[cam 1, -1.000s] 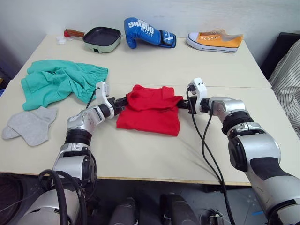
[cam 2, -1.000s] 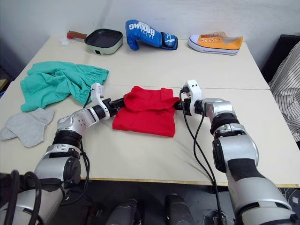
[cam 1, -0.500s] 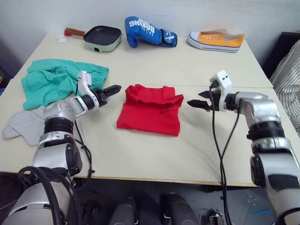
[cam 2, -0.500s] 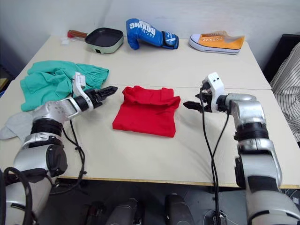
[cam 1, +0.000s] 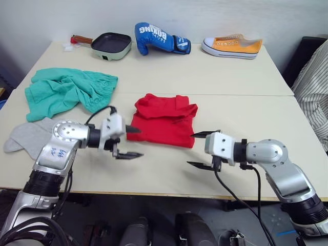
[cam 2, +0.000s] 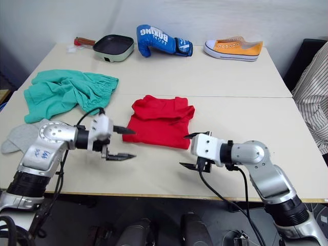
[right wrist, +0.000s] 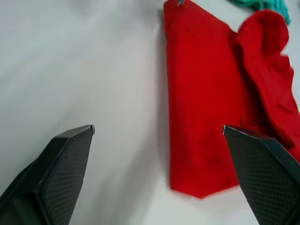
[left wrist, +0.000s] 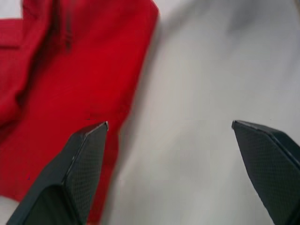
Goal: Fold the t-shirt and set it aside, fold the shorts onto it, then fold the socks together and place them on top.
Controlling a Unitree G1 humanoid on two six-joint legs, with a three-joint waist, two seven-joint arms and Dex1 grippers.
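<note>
The bright red cotton t-shirt (cam 1: 165, 120) lies folded into a compact rectangle near the middle of the pale beige worktop (cam 1: 246, 115), its far edge bunched into a thick roll, its near edge flat. My left gripper (cam 1: 129, 143) hovers just near-left of the shirt's near-left corner, fingers spread wide and holding nothing, one tip over the shirt's left edge and the other over bare worktop. My right gripper (cam 1: 201, 150) sits just near-right of the shirt's near-right corner, fingers also spread wide and empty, pointing left toward the shirt. From my left wrist, one black finger (left wrist: 77, 168) overlaps red cloth while the other is above plain surface; from my right wrist, the folded shirt (right wrist: 211, 108) fills the space toward one finger (right wrist: 262, 164), with bare worktop in front of the other. The teal-green soft shorts (cam 1: 69, 90) with the gathered waistband lie crumpled and unfolded at the far left, well apart from the shirt. The light grey knit socks (cam 1: 28, 136) lie flat at the near-left edge, just near of the shorts, partly behind my left arm. Along the far edge sit a small pale green pan with a dark inside (cam 1: 111, 44), a blue boxing glove (cam 1: 156, 38), and an orange canvas sneaker with a white sole (cam 1: 231, 47). Striped fabric (cam 1: 315, 84) shows at the right edge.
</note>
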